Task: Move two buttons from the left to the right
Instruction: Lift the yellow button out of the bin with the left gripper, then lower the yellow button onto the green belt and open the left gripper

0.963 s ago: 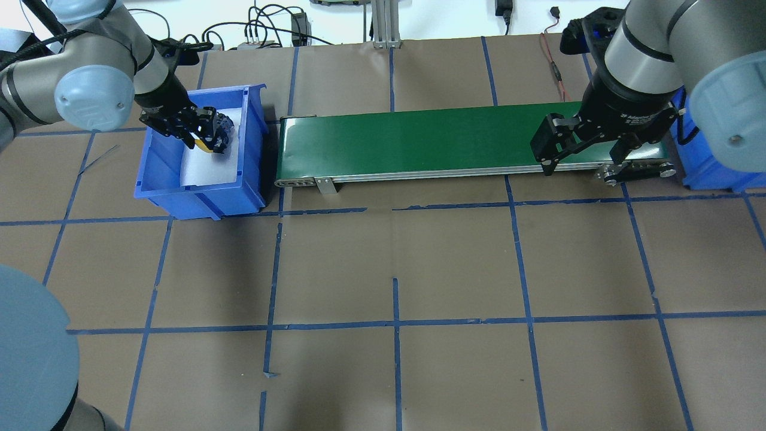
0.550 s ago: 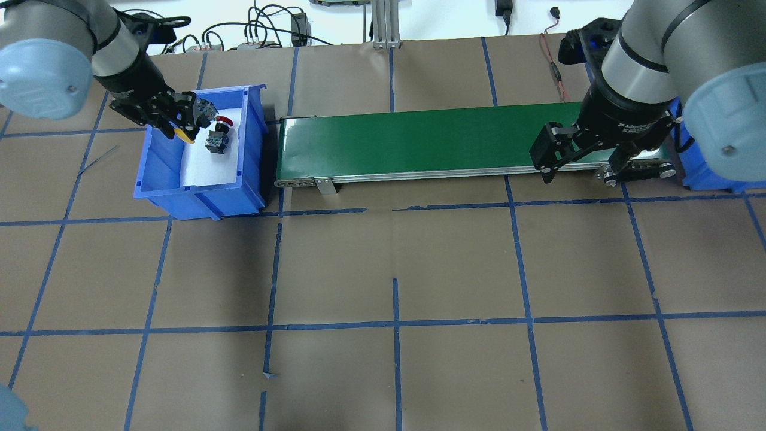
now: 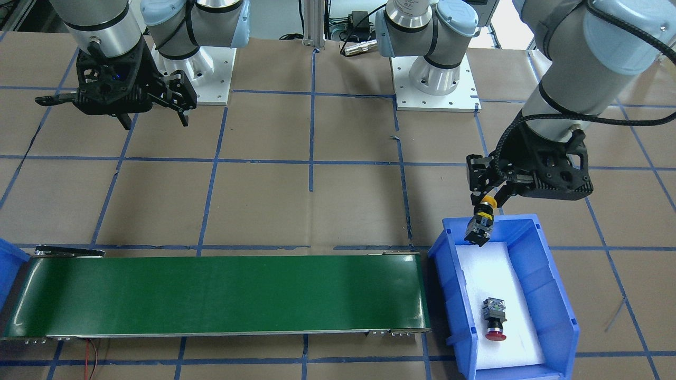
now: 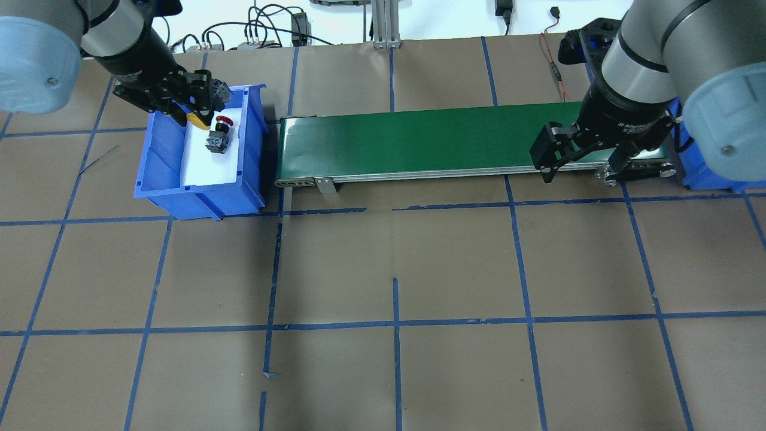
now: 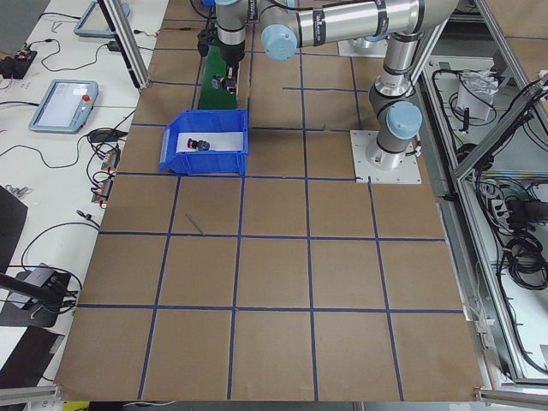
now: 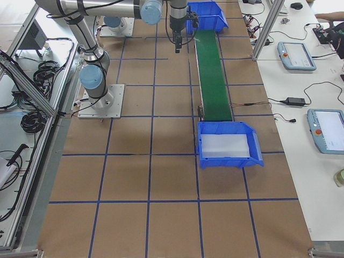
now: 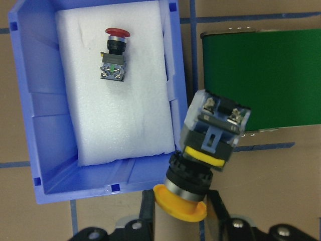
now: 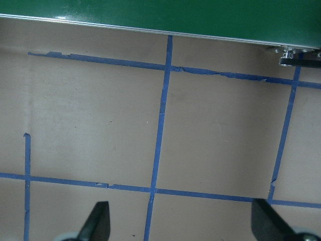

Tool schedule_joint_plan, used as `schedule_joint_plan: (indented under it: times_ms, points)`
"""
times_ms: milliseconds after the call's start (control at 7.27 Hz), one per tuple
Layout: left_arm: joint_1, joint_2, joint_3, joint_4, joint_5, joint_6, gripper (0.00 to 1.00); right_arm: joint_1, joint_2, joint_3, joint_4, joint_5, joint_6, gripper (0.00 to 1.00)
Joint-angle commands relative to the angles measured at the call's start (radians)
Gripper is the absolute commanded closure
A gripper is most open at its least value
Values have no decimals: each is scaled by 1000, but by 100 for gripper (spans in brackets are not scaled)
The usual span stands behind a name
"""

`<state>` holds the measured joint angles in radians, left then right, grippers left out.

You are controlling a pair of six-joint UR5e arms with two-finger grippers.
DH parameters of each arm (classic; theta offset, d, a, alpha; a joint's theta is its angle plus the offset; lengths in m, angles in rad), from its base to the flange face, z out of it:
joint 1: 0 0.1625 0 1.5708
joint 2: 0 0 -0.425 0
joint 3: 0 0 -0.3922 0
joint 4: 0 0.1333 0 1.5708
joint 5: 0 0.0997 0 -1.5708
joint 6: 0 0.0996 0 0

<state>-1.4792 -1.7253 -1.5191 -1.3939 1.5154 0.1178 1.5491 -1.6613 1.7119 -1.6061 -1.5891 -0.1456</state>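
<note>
The jaws of the left arm (image 3: 570, 89) (image 4: 114, 36) pinch the yellow button (image 3: 481, 221) (image 7: 208, 145) at its cap end, holding it in the air above the blue bin (image 3: 549, 285) (image 4: 158, 161), clear of the white foam (image 3: 491, 274) lining it. Its long axis slants: the yellow mushroom cap sits at the jaws and the grey contact block points away from them, downward and tipped a little toward the green conveyor belt (image 3: 222, 293) (image 4: 419, 140). The red button (image 3: 495, 316) (image 4: 220, 133) (image 7: 114, 55) lies on its side on the foam, its long axis along the bin's length, red cap pointing away from the robot and contact block toward it. The two buttons are apart. The bin's side wall stands between them and the belt, which lies just beside the bin on the desk (image 4: 395, 269), brown paper gridded with blue tape. At the belt's other end the right arm (image 3: 105, 31) (image 4: 634, 90) hovers with its jaws spread wide and nothing between them, near a second blue bin (image 4: 712, 167) (image 3: 8, 269).
</note>
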Motion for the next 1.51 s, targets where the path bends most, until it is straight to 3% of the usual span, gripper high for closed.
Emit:
schedule_joint_plan:
  times_ms: [0,413,1100,1238,1375]
  points:
    - [-85,-93,68,27,5,-93,64,0,1,-1,0,0,0,0]
    - [-183,-232,82,189,8,-193,64,0,6,-14,0,0,1,0]
    - [-254,-344,77,289,8,-267,64,-3,20,-34,-32,-3,-8,0]
    - [-254,-344,67,289,9,-267,58,-3,23,-41,-34,-2,-6,0]
    - [-256,-344,65,289,11,-267,37,-1,24,-49,-37,-2,-8,0]
